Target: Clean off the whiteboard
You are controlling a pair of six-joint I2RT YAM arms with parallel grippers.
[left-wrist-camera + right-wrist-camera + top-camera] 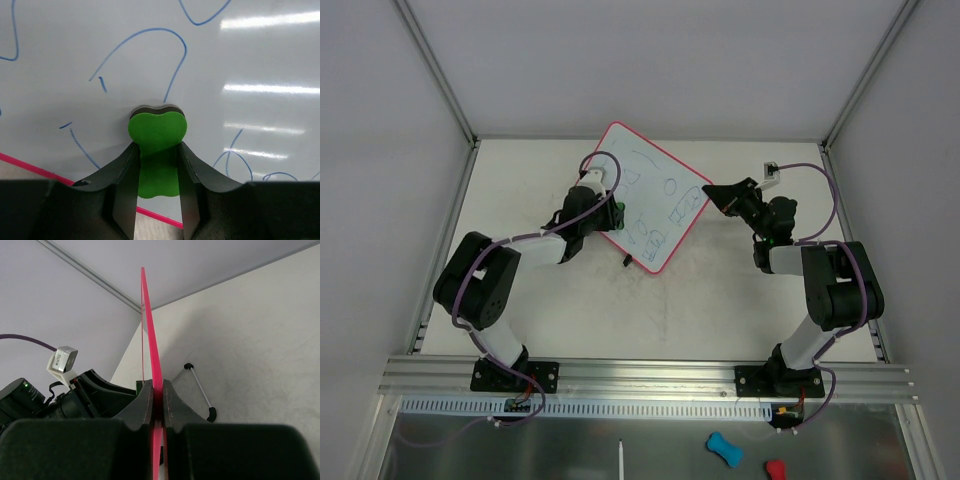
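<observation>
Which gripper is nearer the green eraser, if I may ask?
Left: the left gripper holds the green eraser on the whiteboard; the right gripper clamps the board's right edge.

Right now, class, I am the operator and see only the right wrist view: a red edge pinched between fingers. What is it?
Observer: The whiteboard, seen edge on; the right gripper is shut on its corner.
Operator: Is the board clean?
Observer: No, blue scribbles cover it.
Operator: And the other arm?
Observer: The left gripper is shut on a green eraser that touches the board.
</observation>
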